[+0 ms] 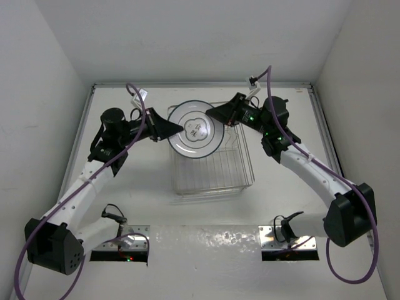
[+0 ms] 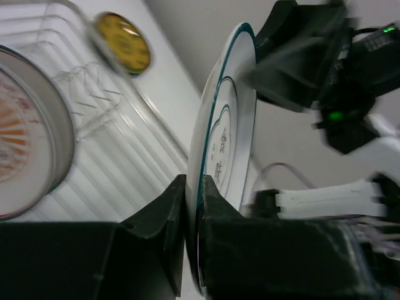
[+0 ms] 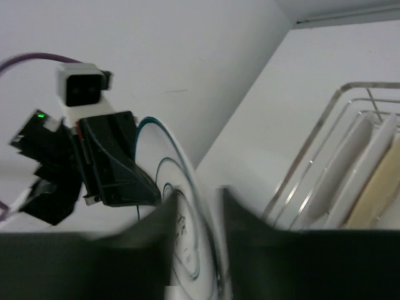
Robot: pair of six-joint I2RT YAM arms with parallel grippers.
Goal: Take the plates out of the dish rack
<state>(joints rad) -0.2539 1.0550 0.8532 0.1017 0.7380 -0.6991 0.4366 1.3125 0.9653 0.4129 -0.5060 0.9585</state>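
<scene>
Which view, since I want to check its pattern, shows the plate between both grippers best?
Top external: the plate faces the camera whole, rings and centre marks clear, left gripper pinching one edge and right gripper opening at the opposite edge. The left wrist sees it nearly edge-on; the right wrist catches only a blurred part of it.

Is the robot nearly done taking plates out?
Just starting, it seems. No plate shows on the table yet. The left gripper pinches one white plate above the dish rack. Other plates stand in the rack, waiting.
</scene>
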